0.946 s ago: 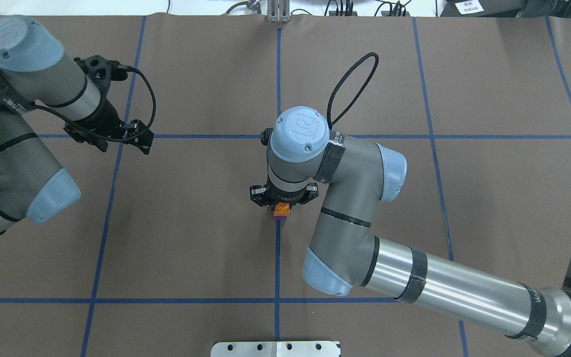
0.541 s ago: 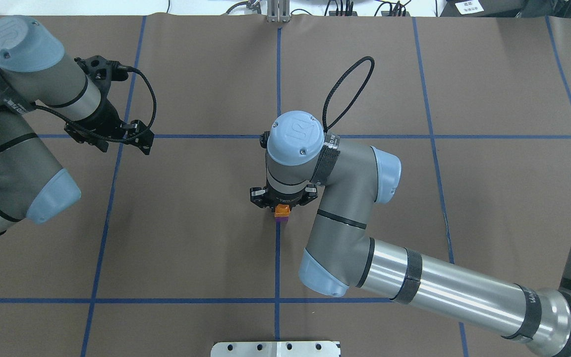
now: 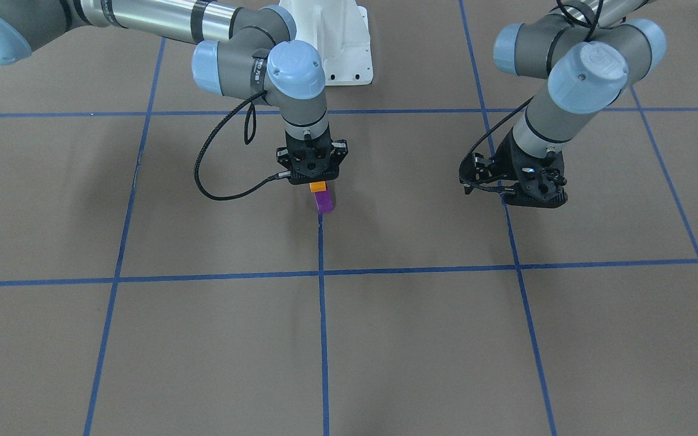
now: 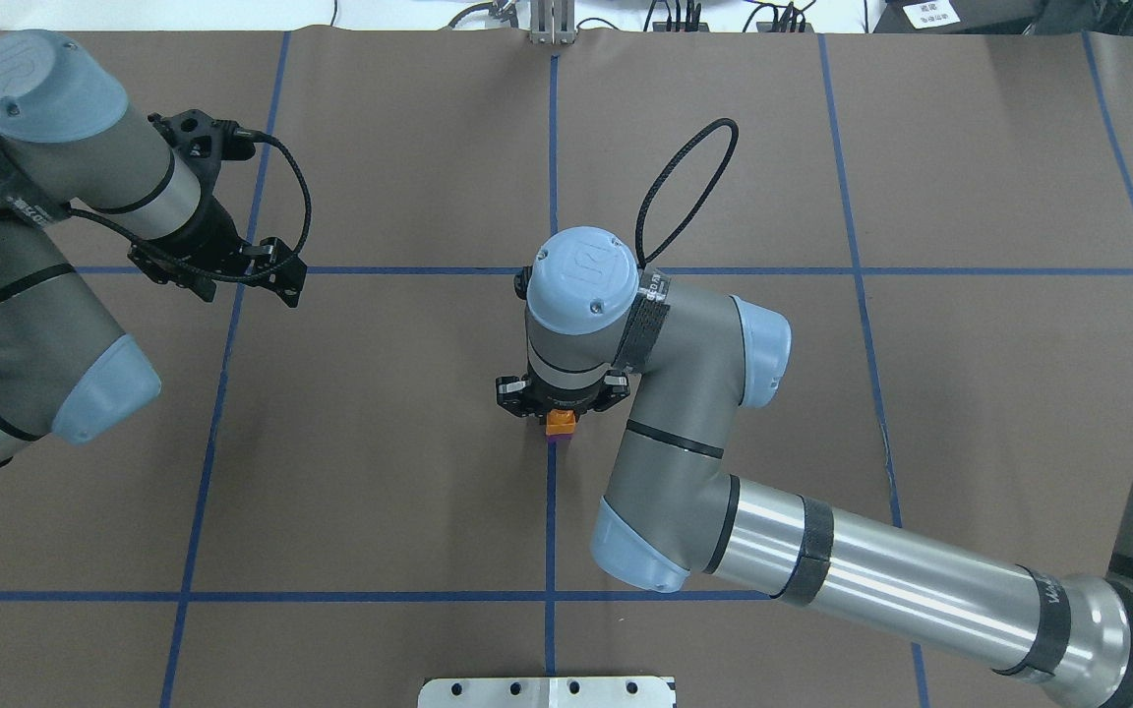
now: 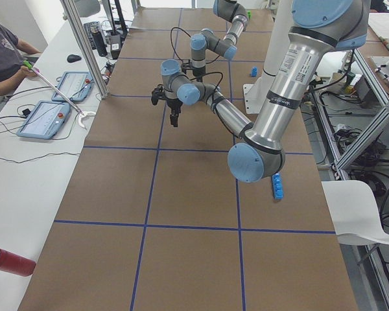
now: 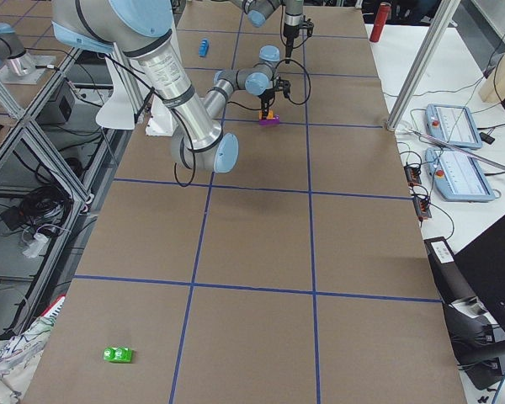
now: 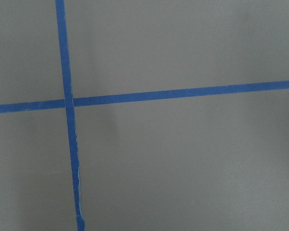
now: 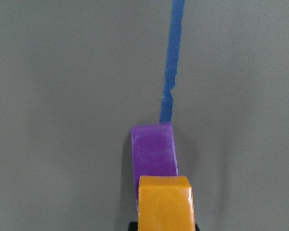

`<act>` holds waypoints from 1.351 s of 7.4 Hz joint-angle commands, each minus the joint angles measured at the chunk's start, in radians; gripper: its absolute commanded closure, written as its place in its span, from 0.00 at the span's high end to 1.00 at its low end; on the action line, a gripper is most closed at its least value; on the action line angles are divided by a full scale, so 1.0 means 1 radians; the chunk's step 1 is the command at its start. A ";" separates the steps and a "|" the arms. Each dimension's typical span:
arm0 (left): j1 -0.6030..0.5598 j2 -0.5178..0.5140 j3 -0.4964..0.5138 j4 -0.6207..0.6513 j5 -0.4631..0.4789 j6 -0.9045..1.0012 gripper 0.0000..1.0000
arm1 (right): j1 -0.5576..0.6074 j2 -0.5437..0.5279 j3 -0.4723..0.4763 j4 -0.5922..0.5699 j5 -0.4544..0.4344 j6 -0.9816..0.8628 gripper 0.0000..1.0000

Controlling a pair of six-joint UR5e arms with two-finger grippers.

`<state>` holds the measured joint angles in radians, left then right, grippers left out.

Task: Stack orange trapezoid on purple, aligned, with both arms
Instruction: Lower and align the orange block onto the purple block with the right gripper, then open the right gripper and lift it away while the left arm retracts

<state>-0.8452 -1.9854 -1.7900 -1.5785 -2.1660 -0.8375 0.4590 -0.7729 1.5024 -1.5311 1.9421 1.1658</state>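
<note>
The orange trapezoid (image 3: 319,186) is clamped in my right gripper (image 3: 317,181) and rests directly over the purple brick (image 3: 323,201), which stands on the table at the end of a blue tape line. From overhead the orange trapezoid (image 4: 560,423) covers nearly all of the purple brick (image 4: 555,442). In the right wrist view the orange trapezoid (image 8: 164,202) is at the bottom, with the purple brick (image 8: 153,153) just beyond it. I cannot tell whether the two are pressed together. My left gripper (image 4: 232,264) hangs over a tape crossing at the far left, empty, its jaws unclear.
A long blue brick (image 5: 277,186) and a small blue brick (image 5: 253,71) lie near the robot's base. A green brick (image 6: 118,354) lies far to the right. A red cylinder (image 5: 10,262) lies at the left end. The white base plate (image 4: 547,691) is at the near edge.
My right arm has barely moved with the orange trapezoid, and about as much of the purple brick shows beneath it from overhead as before. The left arm has not moved.
</note>
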 commanded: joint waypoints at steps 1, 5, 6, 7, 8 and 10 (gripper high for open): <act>0.000 -0.001 0.000 0.000 0.000 -0.002 1.00 | -0.005 0.001 0.004 0.000 -0.032 0.002 0.99; -0.012 0.007 -0.009 0.000 -0.012 0.011 1.00 | 0.100 -0.006 0.180 -0.154 0.050 0.000 1.00; -0.034 0.049 -0.038 -0.003 -0.015 0.032 1.00 | 0.165 -0.063 0.255 -0.203 0.084 -0.008 1.00; -0.085 0.091 -0.057 -0.002 -0.015 0.128 1.00 | 0.231 -0.148 0.303 -0.202 0.125 -0.103 1.00; -0.125 0.121 -0.058 -0.002 -0.040 0.196 1.00 | 0.307 -0.248 0.329 -0.198 0.168 -0.217 1.00; -0.271 0.212 -0.046 0.000 -0.095 0.436 1.00 | 0.515 -0.441 0.358 -0.192 0.303 -0.480 1.00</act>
<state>-1.0283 -1.8291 -1.8428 -1.5798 -2.2293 -0.5497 0.8420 -1.0925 1.8417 -1.7244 2.1567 0.8547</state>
